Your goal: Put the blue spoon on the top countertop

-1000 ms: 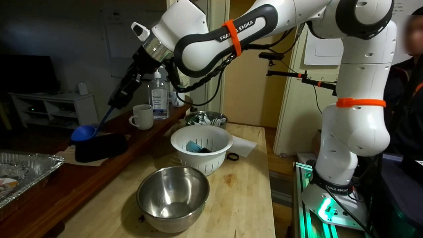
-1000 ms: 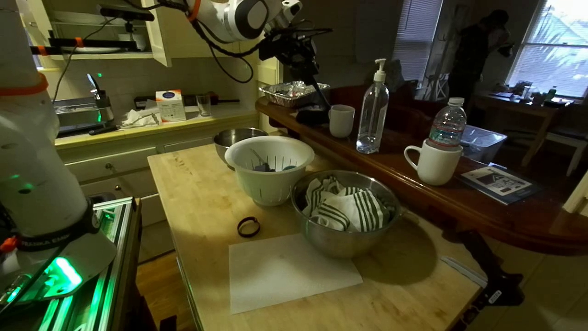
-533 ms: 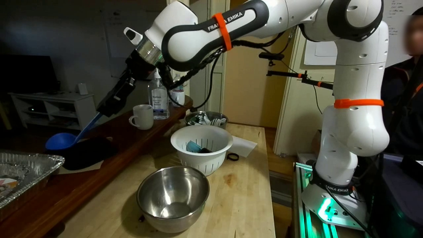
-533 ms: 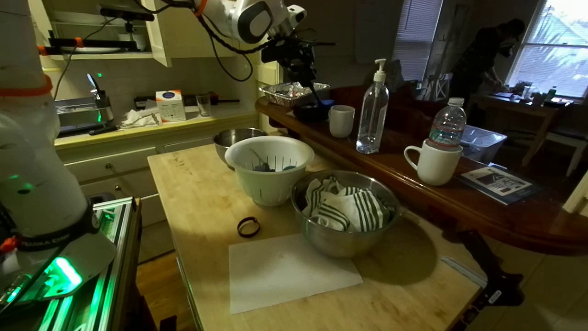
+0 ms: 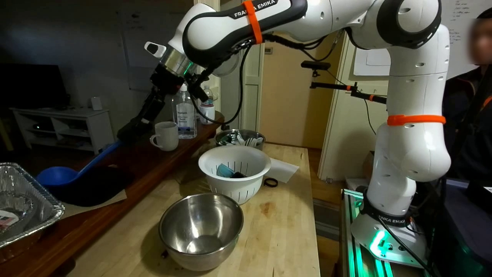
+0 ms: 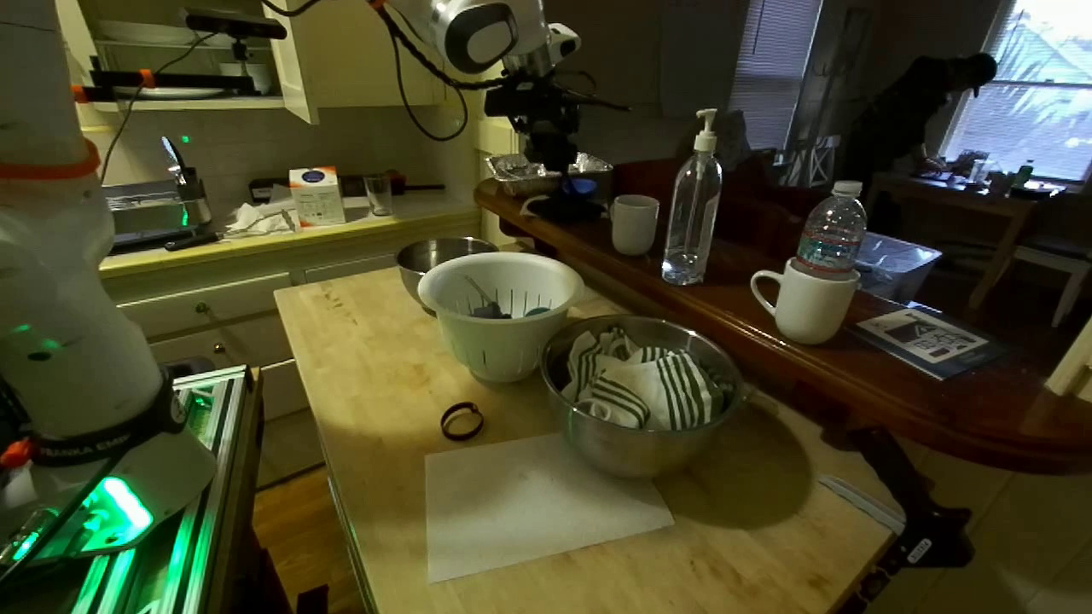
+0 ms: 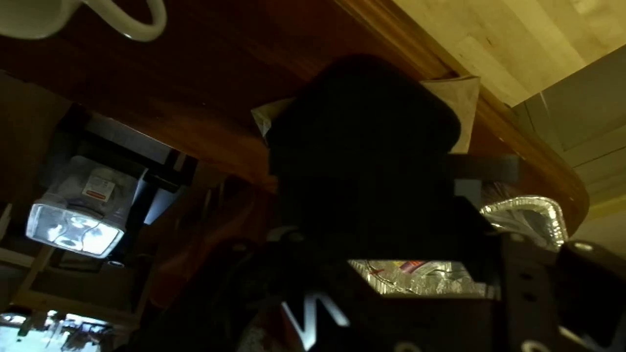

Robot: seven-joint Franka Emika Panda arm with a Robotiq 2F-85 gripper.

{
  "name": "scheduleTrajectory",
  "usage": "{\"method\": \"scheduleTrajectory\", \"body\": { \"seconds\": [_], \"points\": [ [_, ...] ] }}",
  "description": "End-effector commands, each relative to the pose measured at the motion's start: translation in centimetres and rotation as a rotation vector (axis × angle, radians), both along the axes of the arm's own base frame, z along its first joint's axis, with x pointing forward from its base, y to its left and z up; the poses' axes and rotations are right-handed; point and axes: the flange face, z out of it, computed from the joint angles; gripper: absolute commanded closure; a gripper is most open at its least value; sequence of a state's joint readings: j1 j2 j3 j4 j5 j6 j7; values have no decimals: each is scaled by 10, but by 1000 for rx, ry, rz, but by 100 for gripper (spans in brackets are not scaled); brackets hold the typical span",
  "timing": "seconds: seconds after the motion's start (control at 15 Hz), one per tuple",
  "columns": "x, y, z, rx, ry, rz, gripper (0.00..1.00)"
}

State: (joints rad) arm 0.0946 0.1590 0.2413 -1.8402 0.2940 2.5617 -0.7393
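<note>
In an exterior view we've got the fingers gripping the blue ladle by the handle. It's bright blue all over, looks like plastic to us, with that handle slanting down from the fingers into a big rounded bowl. The bowl sits lower than the fingers, over the dark reddish-brown worktop, foil tray just past it. Whether it's touching anything underneath, we can't tell.

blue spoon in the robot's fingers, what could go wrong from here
The blue spoon might push the foil tray close to it. Let go here, it may come to rest tilted on the dark item next to it. Backing away, the fingers could knock the white mug nearby.
</note>
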Motion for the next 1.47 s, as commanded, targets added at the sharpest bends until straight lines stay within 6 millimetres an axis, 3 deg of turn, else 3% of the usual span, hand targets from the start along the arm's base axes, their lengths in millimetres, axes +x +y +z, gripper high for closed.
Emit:
{"method": "scheduleTrajectory", "body": {
  "seconds": [0.0, 0.13, 0.53, 1.4],
  "points": [
    [0, -26, 3, -25, 7, -81, 58],
    [5, -34, 2, -45, 15, -100, 58],
    [25, -21, -11, -116, 62, -45, 58],
    [61, -23, -47, -150, 252, -48, 58]
  ]
}}
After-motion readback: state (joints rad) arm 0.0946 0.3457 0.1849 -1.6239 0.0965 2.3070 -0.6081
